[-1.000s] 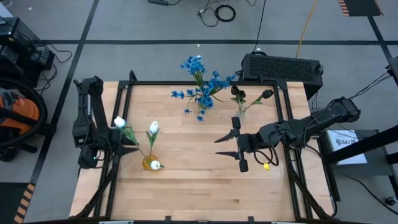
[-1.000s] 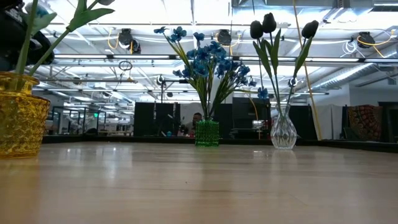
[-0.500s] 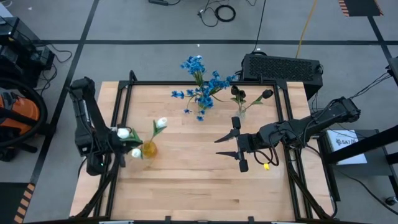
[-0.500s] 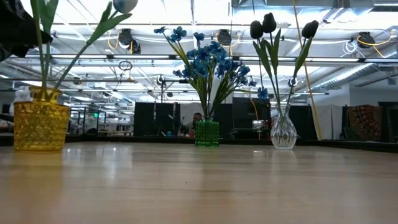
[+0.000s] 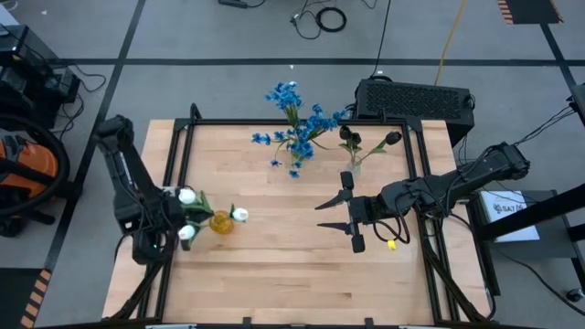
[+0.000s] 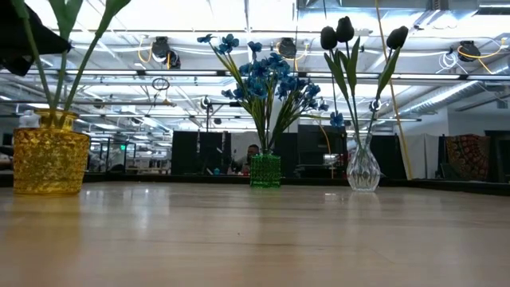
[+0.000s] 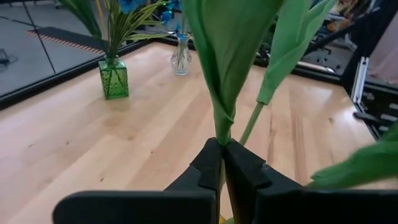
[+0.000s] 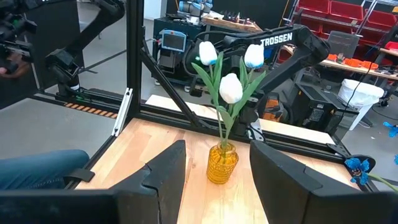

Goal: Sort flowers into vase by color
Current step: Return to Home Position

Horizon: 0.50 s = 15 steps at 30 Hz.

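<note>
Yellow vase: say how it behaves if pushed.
Probably top-heavy: tall white tulips tower over the small yellow vase, so a high push may tip it. Low down, it likely slides on the smooth table. The left gripper, shut on a stem, could drag it over.

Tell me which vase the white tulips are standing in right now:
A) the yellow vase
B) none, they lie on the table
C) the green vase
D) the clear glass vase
A: the right wrist view shows three white tulips upright in the yellow vase, while the green vase holds the blue blooms and the clear glass vase holds the dark tulips.
</note>
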Available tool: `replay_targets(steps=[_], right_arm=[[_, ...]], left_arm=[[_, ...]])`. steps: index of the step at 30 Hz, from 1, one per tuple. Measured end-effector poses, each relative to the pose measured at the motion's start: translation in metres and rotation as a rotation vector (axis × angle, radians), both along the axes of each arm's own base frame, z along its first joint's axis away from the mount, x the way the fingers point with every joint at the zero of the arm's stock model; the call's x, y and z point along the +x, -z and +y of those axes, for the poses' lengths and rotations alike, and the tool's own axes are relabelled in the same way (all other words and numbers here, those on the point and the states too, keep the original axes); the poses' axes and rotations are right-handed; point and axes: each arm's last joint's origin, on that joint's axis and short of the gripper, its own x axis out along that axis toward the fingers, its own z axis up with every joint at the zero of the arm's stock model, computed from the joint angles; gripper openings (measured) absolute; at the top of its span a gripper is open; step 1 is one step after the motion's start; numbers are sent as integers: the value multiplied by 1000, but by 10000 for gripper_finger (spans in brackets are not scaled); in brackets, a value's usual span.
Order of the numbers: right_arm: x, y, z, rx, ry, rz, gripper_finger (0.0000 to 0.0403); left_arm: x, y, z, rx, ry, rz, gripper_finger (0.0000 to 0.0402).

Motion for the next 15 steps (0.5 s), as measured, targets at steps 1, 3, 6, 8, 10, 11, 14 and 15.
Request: replay_targets(steps=[1, 3, 6, 8, 10, 11, 14, 15], right_arm=[[0, 0, 0, 0, 0, 0, 171], [0, 0, 0, 0, 0, 0, 171], [0, 0, 0, 0, 0, 0, 171], [0, 0, 0, 0, 0, 0, 171], [0, 0, 0, 0, 0, 0, 171], [0, 0, 0, 0, 0, 0, 171], [0, 0, 0, 0, 0, 0, 171], [0, 0, 0, 0, -1, 0, 171]], left_arm=[[1, 0, -1, -7, -7, -3, 17], [4, 1, -4, -18, -19, -9, 18], [8, 3, -9, -37, -30, -18, 18], [10, 4, -12, -51, -37, -21, 18], [12, 5, -15, -59, -43, -20, 18], [14, 6, -16, -60, -47, -20, 18], [17, 7, -19, -76, -58, -25, 18], [18, 7, -19, -82, -62, -27, 18]])
